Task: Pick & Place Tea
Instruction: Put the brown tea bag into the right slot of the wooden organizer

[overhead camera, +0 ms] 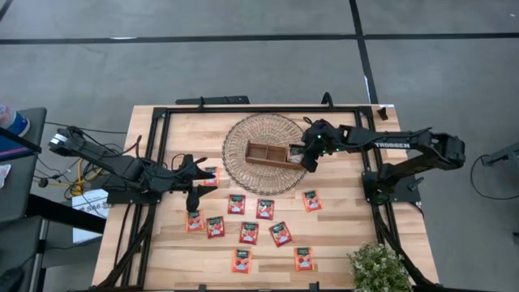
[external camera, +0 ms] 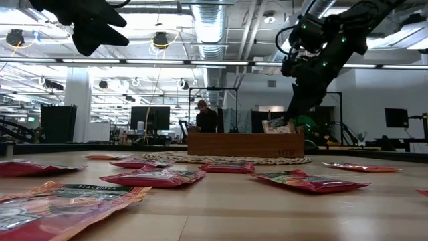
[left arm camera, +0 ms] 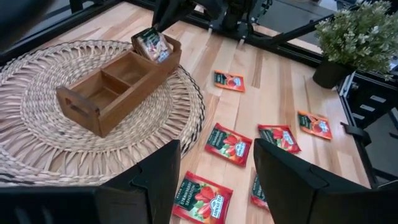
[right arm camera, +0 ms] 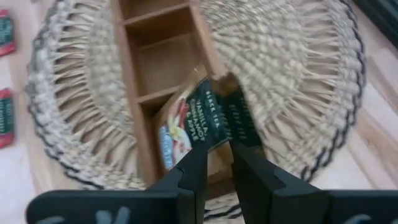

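High view: your right arm reaches in from the right edge of the tabletop (overhead camera: 340, 235), forearm nearly level, marked "TROSSEN" in white. Its right end effector (overhead camera: 306, 156) points down over the end compartment of the wooden tray (overhead camera: 266, 154), the end nearest that arm. In the right wrist view the two dark fingers (right arm camera: 193, 171) are slightly apart at the upper edge of one tea sachet (right arm camera: 186, 121), which stands tilted in that end compartment; the two other compartments show bare wood. The sachet's dark band reads "BLACK TEA", with smaller lines below that you cannot make out fully.

Your left arm is held well above the left side of the tabletop. The left end effector (overhead camera: 195, 180) is held above the surface with its fingers partly open, holding nothing.

The tray sits on a round woven mat (overhead camera: 243, 170). In front of the mat, red-orange tea sachets (overhead camera: 249, 234) lie flat and scattered on the tabletop, well apart from the tray, one just beside the left end effector. A small potted plant (overhead camera: 378, 266) stands at the near right corner.

Low view: a person (external camera: 204, 118) stands in the room behind the tray.
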`<state>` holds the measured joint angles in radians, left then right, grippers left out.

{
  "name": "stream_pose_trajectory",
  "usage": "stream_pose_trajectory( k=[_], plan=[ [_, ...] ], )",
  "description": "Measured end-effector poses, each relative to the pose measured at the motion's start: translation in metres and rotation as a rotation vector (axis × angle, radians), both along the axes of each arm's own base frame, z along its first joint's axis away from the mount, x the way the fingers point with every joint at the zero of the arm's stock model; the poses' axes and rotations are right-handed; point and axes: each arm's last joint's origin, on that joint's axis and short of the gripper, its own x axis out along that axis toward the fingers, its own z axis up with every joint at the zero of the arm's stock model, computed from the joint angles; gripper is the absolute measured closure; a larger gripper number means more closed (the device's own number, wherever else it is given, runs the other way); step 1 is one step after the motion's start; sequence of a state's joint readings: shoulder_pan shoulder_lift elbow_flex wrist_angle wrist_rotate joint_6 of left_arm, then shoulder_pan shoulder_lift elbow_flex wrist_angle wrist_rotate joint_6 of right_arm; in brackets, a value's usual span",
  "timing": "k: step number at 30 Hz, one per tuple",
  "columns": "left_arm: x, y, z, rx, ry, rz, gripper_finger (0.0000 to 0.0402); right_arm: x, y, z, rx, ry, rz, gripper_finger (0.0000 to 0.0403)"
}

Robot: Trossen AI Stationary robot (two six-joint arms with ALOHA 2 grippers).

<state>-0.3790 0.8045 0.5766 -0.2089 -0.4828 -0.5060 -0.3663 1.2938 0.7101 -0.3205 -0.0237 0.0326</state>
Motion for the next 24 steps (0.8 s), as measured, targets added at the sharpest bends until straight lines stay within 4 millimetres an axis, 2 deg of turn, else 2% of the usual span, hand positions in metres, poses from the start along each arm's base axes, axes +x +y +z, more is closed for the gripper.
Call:
stream_pose_trajectory(
  k=[13,24],
  plan=[
    [0.002,-0.001,0.001,-0.009,-0.014,-0.003,0.0205,0.002,0.009,0.003,-0.007,0.044,0.021,0.034],
    [0.002,-0.001,0.001,-0.014,-0.017,-0.013,0.0205,0.003,0.025,0.001,0.009,0.086,0.046,0.034]
  ],
)
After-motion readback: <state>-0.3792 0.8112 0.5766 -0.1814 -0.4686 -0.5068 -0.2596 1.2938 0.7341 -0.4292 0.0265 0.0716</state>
